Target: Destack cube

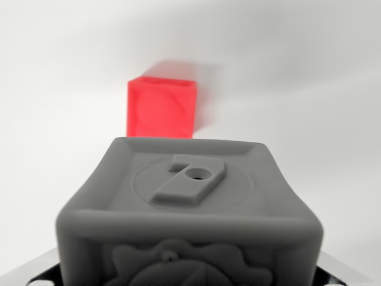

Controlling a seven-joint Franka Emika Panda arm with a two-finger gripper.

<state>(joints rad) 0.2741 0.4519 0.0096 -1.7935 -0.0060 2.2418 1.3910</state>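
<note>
Grey numbered cube (189, 208) fills the wrist view up close; red cube (161, 107) sits beyond it; gripper state can't be told.

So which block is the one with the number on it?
Look at the plain white surface: two blocks sit in view. The big grey plastic cube fills the bottom of the wrist view. It has a raised 7 on top, unlike the smaller red cube behind it.
</note>
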